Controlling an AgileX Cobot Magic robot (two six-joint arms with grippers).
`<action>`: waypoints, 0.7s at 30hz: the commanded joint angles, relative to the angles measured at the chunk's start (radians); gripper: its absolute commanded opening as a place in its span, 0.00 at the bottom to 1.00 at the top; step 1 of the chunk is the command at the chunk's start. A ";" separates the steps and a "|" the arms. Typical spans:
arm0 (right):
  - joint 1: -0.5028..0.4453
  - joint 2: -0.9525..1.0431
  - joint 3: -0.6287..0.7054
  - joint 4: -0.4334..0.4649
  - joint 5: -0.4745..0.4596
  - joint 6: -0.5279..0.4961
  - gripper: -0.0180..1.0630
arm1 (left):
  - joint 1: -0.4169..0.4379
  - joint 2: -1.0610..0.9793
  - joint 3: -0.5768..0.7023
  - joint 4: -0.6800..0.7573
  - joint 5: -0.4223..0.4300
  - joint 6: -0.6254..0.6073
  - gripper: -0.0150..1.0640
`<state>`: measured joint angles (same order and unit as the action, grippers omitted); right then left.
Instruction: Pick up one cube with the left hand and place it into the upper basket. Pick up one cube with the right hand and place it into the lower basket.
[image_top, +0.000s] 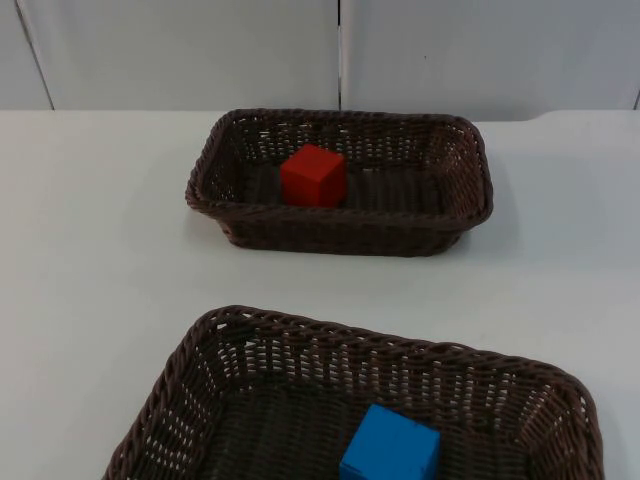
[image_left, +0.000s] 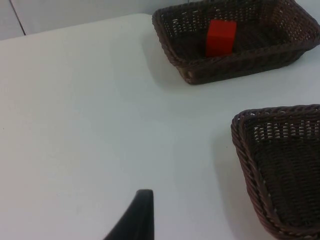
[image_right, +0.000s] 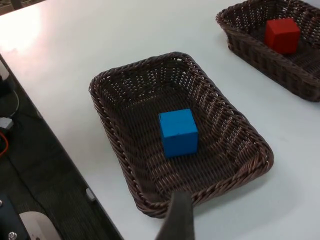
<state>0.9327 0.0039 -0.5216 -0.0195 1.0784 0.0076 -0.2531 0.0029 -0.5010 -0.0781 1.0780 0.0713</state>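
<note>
A red cube (image_top: 313, 175) rests inside the upper brown wicker basket (image_top: 340, 240), left of its middle. A blue cube (image_top: 390, 448) lies in the lower wicker basket (image_top: 200, 370), near its middle. In the left wrist view, my left gripper (image_left: 135, 220) hangs over bare table, well to the left of both baskets, with the red cube (image_left: 220, 37) far ahead of it. In the right wrist view, my right gripper (image_right: 177, 215) is raised just outside the lower basket's rim (image_right: 115, 135), and the blue cube (image_right: 178, 132) sits loose on the basket floor. Neither cube is held.
The grey partition wall (image_top: 200, 50) closes off the table behind the upper basket. Bare white table (image_top: 90, 250) stretches left of both baskets. The table's edge (image_right: 65, 145) runs close beside the lower basket, with dark floor and gear beyond it.
</note>
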 joint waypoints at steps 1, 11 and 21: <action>-0.003 -0.004 0.005 -0.005 0.001 0.007 0.64 | -0.006 -0.003 0.005 0.004 -0.003 -0.008 0.99; -0.003 -0.004 0.006 -0.005 0.001 0.007 0.99 | -0.006 -0.003 0.005 0.004 -0.003 -0.008 0.99; -0.003 -0.004 0.006 0.003 0.001 0.007 0.99 | -0.006 -0.003 0.005 0.002 -0.003 -0.008 0.99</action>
<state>0.9327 0.0039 -0.5216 -0.0195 1.0784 0.0076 -0.2531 0.0029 -0.5010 -0.0781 1.0780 0.0713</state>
